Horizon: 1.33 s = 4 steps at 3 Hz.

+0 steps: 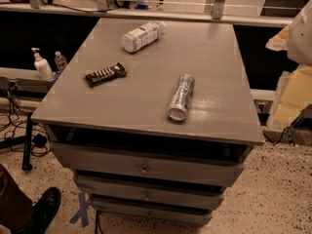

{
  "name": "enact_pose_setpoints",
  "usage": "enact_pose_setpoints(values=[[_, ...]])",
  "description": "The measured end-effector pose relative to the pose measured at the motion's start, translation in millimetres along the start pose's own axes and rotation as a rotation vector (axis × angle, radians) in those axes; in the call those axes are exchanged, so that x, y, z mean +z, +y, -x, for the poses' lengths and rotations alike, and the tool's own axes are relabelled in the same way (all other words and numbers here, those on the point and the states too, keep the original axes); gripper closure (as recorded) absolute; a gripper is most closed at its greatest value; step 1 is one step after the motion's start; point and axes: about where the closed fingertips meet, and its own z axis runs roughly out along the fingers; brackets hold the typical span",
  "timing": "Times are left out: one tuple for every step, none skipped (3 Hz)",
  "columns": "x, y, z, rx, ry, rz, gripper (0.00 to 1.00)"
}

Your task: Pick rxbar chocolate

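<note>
The rxbar chocolate (105, 74) is a small flat black bar with white lettering. It lies flat on the left side of the grey cabinet top (146, 101), tilted a little, near the left edge. My gripper is partly in view. Its pale fingers and part of my arm show at the right edge, well away from the bar. Nothing touches the bar.
A silver patterned can (181, 96) lies on its side right of centre. A white bottle with a blue label (141, 35) lies at the back. The cabinet has drawers (144, 168) below. A pump bottle (42, 65) stands on a ledge left. A shoe (45, 206) is at bottom left.
</note>
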Motion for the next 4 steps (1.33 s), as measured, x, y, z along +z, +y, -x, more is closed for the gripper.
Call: enact_pose_setpoints(values=[[0.0, 0.0, 0.0, 0.000, 0.000, 0.000, 0.00], [8.3, -1.9, 11.9, 0.011, -0.060, -0.003, 0.00], [29.2, -0.6, 50.8, 0.014, -0.175, 0.005, 0.00], [55.3, -3.7, 104.3, -0.003, -0.280, -0.012, 0.00]])
